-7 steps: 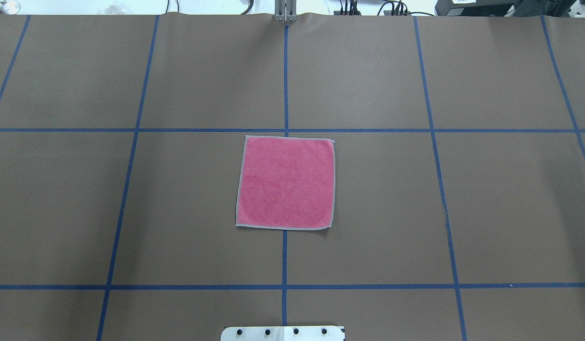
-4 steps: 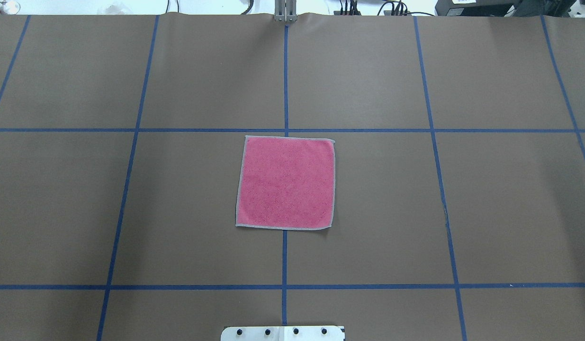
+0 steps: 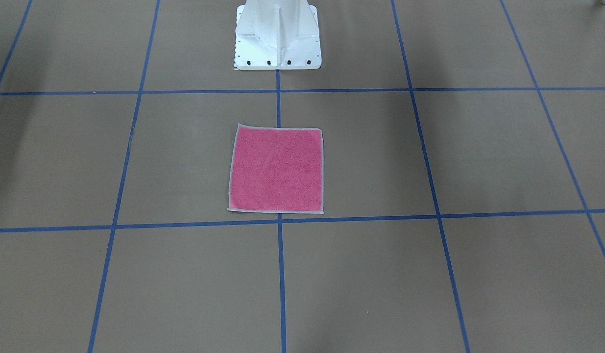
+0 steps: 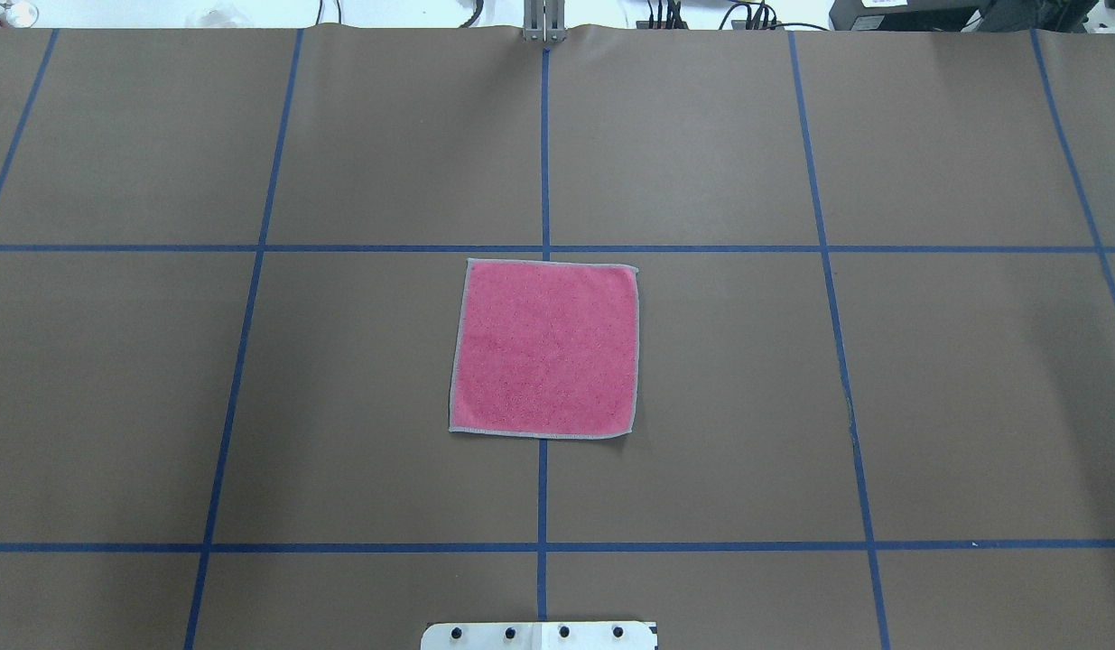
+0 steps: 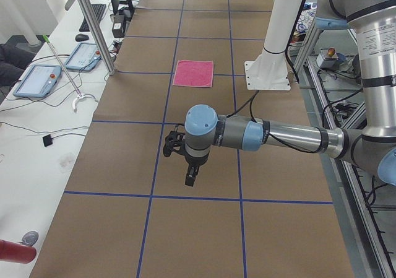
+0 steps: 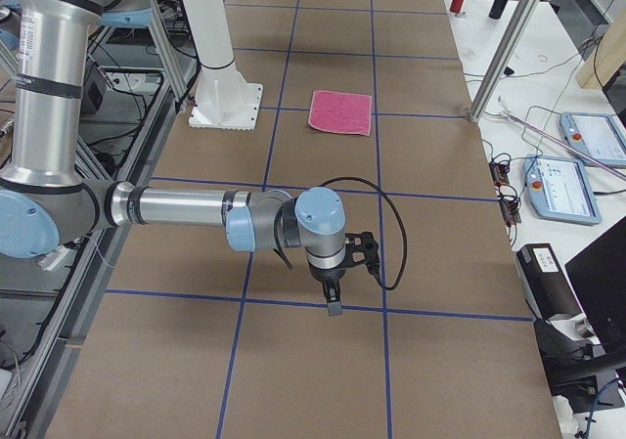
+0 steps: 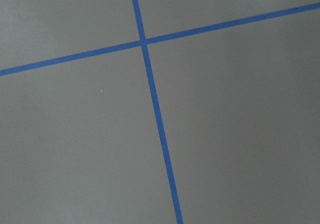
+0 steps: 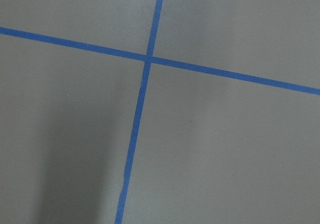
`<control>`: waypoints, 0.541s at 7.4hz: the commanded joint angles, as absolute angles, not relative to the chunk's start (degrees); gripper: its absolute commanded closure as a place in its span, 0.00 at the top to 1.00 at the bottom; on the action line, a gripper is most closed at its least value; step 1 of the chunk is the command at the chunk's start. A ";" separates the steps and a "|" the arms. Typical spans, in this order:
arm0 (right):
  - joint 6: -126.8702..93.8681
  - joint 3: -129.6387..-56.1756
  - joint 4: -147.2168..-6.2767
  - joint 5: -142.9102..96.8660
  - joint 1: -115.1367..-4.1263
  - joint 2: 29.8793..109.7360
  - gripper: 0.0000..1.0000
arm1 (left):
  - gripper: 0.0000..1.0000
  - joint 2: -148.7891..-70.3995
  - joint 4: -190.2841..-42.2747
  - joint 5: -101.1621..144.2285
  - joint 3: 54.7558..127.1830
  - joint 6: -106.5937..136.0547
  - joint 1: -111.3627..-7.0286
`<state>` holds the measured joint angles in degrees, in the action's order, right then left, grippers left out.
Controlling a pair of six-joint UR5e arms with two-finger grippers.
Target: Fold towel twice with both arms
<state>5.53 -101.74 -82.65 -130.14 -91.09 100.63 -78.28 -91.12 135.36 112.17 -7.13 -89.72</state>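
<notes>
The towel (image 4: 544, 348) lies flat and unfolded, pink face up with its light grey edge showing, at the middle of the brown table. It also shows in the front view (image 3: 276, 169) and in both side views (image 5: 193, 73) (image 6: 340, 112). My left gripper (image 5: 192, 176) hangs above the table well away from the towel, seen only in the left side view. My right gripper (image 6: 333, 297) hangs likewise at the other end, seen only in the right side view. I cannot tell whether either is open or shut. Both wrist views show only bare table.
Blue tape lines (image 4: 543, 144) divide the brown table cover into squares. The white bolted pedestal (image 3: 278, 37) stands behind the towel on the robot's side. Tablets (image 5: 37, 80) and cables lie on a white bench beyond the far edge.
</notes>
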 commanded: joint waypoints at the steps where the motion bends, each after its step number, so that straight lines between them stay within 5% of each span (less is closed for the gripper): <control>1: 4.32 -103.26 -82.62 -131.91 -91.05 99.68 1.00 | 1.00 -85.92 -92.63 135.78 111.54 -7.21 -89.65; 4: -6.02 -105.98 -82.44 -134.99 -89.75 97.48 1.00 | 1.00 -87.70 -94.90 135.88 112.41 -4.32 -89.56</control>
